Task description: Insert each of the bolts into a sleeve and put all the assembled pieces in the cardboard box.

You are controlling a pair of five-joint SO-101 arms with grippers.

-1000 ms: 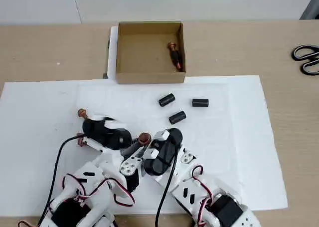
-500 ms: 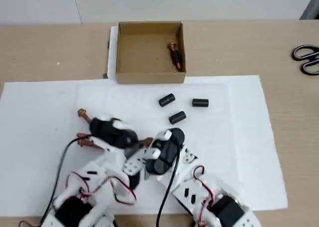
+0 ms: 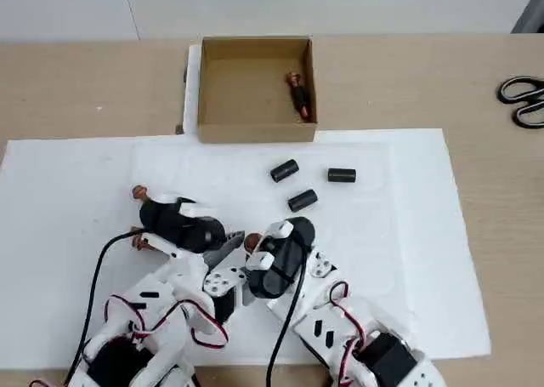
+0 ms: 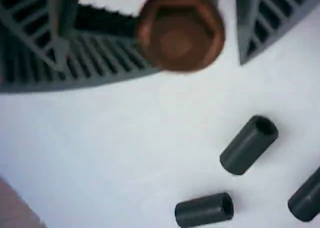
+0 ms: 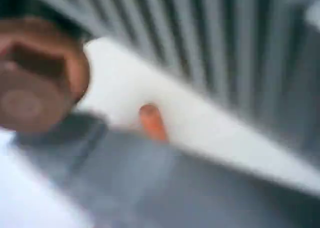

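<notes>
Now: one bolt between the two grippers, one piece in the box

Down between the two arms, low on the white paper (image 3: 408,259), sits a copper-headed bolt (image 3: 251,242). The left gripper (image 3: 235,241) points at it from the side. In the left wrist view its jaws stand spread, one on each side of the six-sided head, and a sliver of white shows between the head and one jaw. That gripper is released rather than clamped. The right gripper (image 3: 268,247) is just beside the bolt on the other side. The right wrist view shows the head close up and blurred, and whether that gripper grasps the bolt cannot be told. It is also unclear whether the bolt rests on the paper or is lifted off it.

Farther up the paper three black sleeves lie on their sides, apart from one another. The nearest sleeve (image 3: 302,201) is closest to the grippers, a second sleeve (image 3: 285,170) lies toward the box, and a third sleeve (image 3: 341,175) lies to the right.

Two loose bolts lie by the left arm, one loose bolt (image 3: 138,191) above it and another loose bolt (image 3: 140,242) beside it, both partly hidden.

The open cardboard box (image 3: 255,133) stands at the paper's far edge. Inside, a finished piece (image 3: 298,96) lies along the right wall.

Scissors (image 3: 520,100) lie on the bare table (image 3: 85,81), far to the right.
</notes>
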